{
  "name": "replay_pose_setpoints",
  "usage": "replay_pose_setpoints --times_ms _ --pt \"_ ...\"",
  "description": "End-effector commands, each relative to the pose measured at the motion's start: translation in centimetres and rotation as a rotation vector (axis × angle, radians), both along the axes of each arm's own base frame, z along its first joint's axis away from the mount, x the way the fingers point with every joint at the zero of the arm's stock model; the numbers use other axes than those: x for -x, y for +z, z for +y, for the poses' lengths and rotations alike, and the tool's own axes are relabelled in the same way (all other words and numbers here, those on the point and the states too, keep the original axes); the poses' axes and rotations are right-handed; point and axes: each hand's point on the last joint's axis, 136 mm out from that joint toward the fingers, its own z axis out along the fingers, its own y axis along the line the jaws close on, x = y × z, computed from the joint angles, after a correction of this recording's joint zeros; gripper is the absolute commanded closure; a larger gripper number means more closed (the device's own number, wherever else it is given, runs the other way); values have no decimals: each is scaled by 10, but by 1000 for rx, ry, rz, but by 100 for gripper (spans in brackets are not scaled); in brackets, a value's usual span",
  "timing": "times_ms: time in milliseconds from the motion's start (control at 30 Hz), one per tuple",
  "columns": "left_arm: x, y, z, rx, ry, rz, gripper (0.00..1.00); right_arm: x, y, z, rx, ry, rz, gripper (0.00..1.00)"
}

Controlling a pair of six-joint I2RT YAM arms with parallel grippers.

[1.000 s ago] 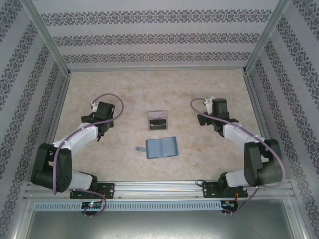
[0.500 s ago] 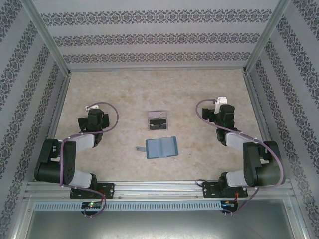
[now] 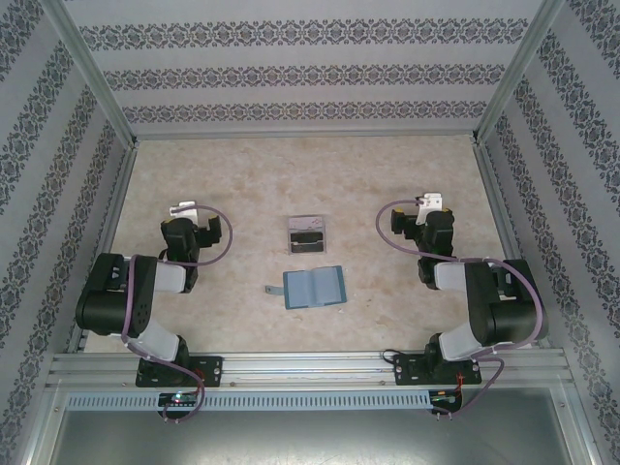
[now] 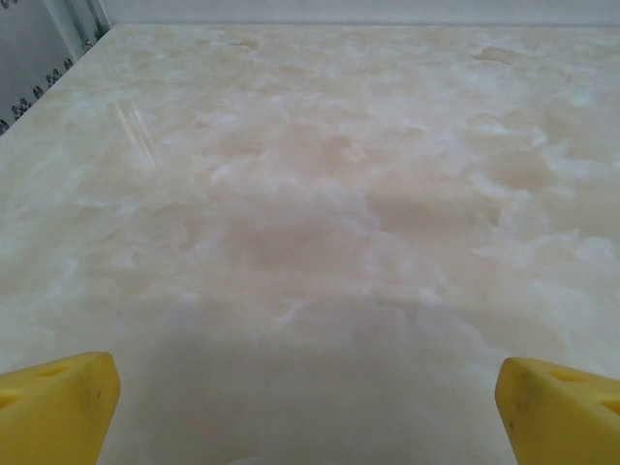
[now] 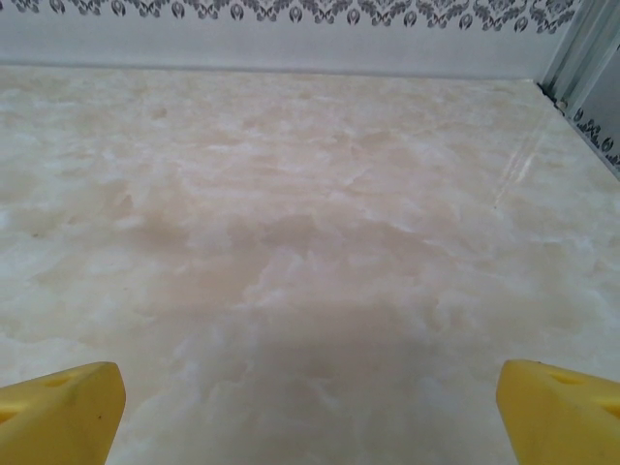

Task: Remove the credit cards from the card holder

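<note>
My left gripper [image 4: 308, 412] hangs low over the bare table [image 4: 310, 194], its yellow fingers [image 4: 53, 407] spread wide with nothing between them. Seen from overhead, the cards [image 3: 306, 235] lie at about 3 o'clock from it and the card holder [image 3: 314, 288] at about 4 o'clock, opened flat with its strap [image 3: 272, 289] pointing to 9 o'clock. The cards sit at the holder's 12 o'clock, near it but apart, so I judge the removal done. I cannot tell whether a pocket hides another card. My right gripper [image 5: 310, 412] is equally spread and empty, with the cards at its 9 o'clock. The next move calls for checking the pockets, otherwise parking both arms.
</note>
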Motion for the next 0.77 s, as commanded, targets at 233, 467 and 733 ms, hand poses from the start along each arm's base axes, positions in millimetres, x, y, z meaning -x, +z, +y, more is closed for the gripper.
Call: replay_pose_setpoints --times_ms 233,467,733 --pt "-6 14 0 -21 -9 -72 0 -1 6 -3 -23 -14 -41 2" --pt "-2 16 -2 -17 -23 -99 0 -1 6 -3 -24 -12 -39 2" --pt "-6 14 -2 -18 -24 -73 0 1 7 2 -26 23 -48 2"
